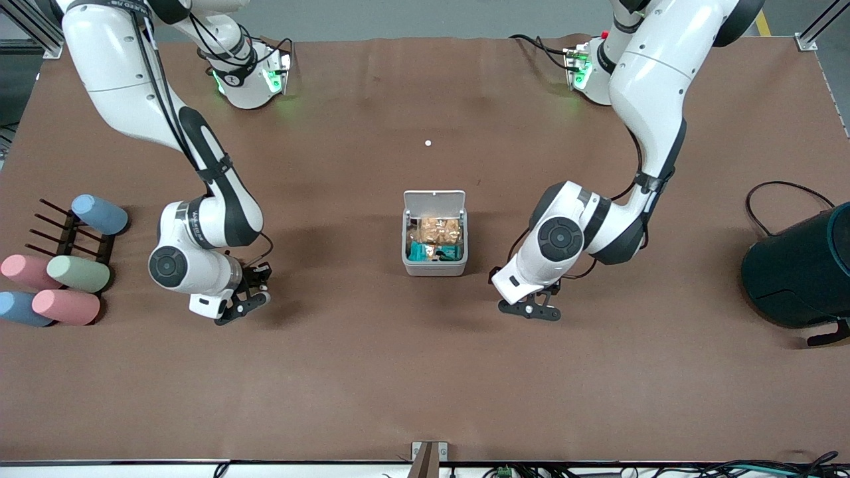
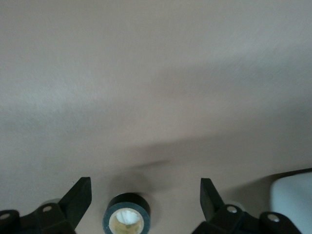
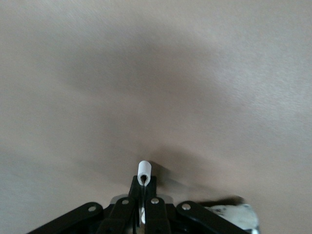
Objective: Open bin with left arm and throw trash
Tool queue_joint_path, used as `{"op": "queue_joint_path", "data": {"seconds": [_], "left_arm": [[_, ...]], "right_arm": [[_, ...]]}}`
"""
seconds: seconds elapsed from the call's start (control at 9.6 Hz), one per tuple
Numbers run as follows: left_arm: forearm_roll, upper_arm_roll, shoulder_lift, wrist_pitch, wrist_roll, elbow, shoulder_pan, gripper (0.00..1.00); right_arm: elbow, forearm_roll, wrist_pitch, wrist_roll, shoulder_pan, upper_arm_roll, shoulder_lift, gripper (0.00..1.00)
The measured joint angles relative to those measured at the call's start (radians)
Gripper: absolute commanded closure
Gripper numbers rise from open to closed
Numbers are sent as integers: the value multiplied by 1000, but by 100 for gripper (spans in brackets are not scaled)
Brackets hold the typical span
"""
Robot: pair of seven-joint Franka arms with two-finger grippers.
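The bin (image 1: pixel 435 267), a small light-grey box, stands mid-table with its white lid (image 1: pixel 434 200) flipped up. Tan and teal packets lie inside. My left gripper (image 1: pixel 531 311) is low over the table beside the bin, toward the left arm's end. In the left wrist view it (image 2: pixel 145 185) is open, with the small black ring with a pale centre (image 2: pixel 126 219) on the table between its fingers. My right gripper (image 1: pixel 244 303) is low over the table toward the right arm's end. In the right wrist view it (image 3: pixel 144 181) is shut on the pale rubber-band loop (image 3: pixel 144 169). The black wrapper is not clearly seen.
Pastel cylinders (image 1: pixel 78 273) and a black rack (image 1: pixel 66 232) lie at the right arm's end. A big dark teal cylinder (image 1: pixel 800 265) with a cable lies at the left arm's end. A tiny white dot (image 1: pixel 427 143) lies farther from the camera than the bin.
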Motion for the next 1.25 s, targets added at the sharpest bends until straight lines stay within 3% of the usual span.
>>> {"op": "queue_joint_path", "data": {"seconds": [0.21,0.42,0.73,0.94,1.25], "left_arm": [[33,0,0,26,-8,-63,20,10],[34,0,-1,29,-8,-90,33,43],[34,-12,-3,26,-57,-96,31,34],[34,-20,-4,18,-83,-100,26,21],[34,-24,-5,10,-86,-113,30,23]], "right_arm": [[88,66,-97,56,22,10,-4,100],[147,122,-122,208,60,49,-13,100],[223,153,-122,509,102,173,-22,99],[264,156,-122,655,161,186,-23,99],[272,157,-66,841,284,188,-18,99]]}}
